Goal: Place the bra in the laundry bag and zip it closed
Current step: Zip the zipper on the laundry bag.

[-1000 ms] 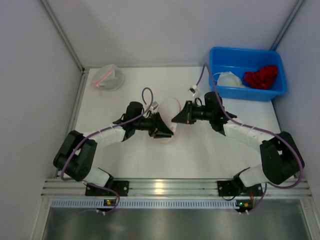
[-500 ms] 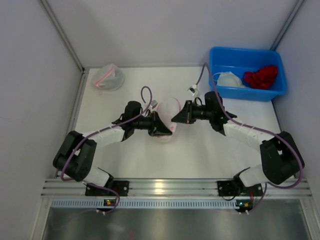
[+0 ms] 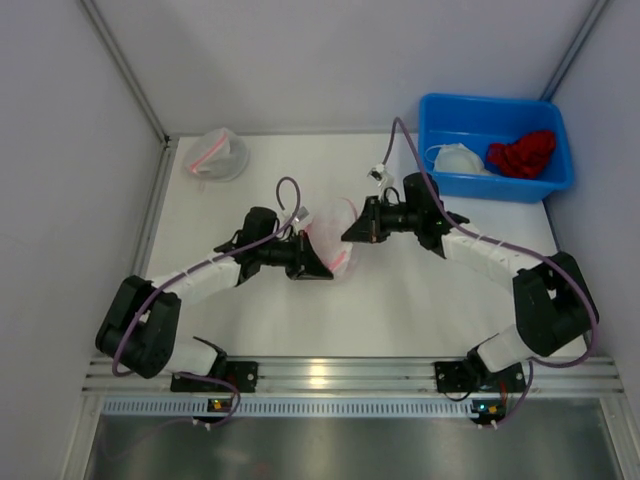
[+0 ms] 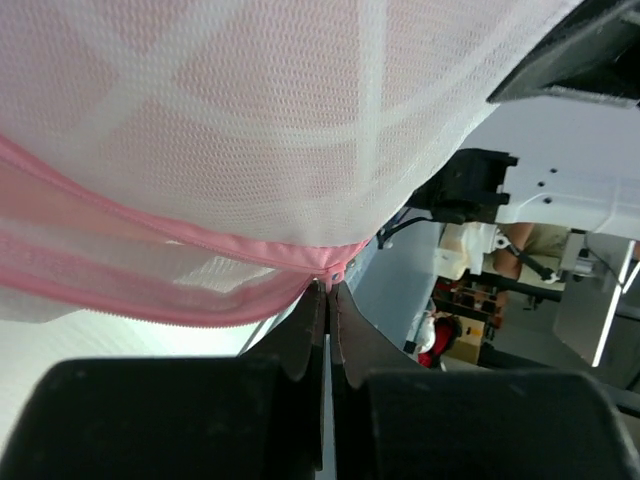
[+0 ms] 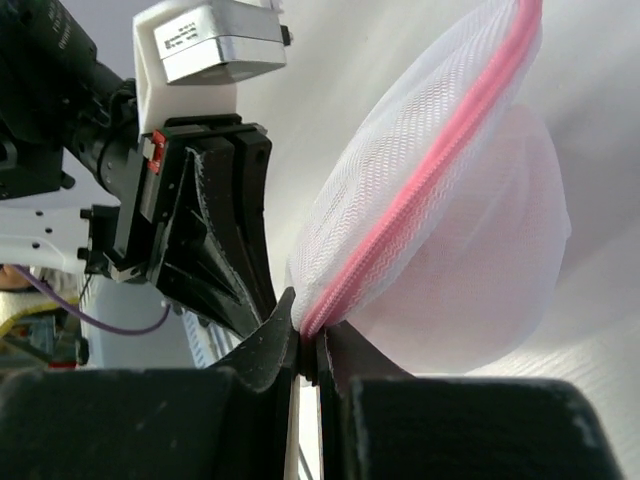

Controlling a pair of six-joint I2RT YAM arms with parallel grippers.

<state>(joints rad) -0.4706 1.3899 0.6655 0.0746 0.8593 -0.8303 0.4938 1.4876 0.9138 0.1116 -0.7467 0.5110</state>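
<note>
Two grippers hold the bag (image 3: 332, 235) over the table (image 3: 420, 300). The bra (image 5: 505, 200) seems inside, pink through the mesh. Right gripper (image 5: 305, 322) is clenched on the zip (image 5: 420, 190) end, left gripper (image 4: 327, 290) on the pull (image 4: 336, 268). Zipping looks unfinished.

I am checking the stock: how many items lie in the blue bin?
2. A white fabric item lies at the left of the blue bin, a red fabric bundle at its right. More may be hidden beneath.

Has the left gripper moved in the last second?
Yes. The left gripper has shifted slightly left and toward the front rail, away from the blue bin.
</note>
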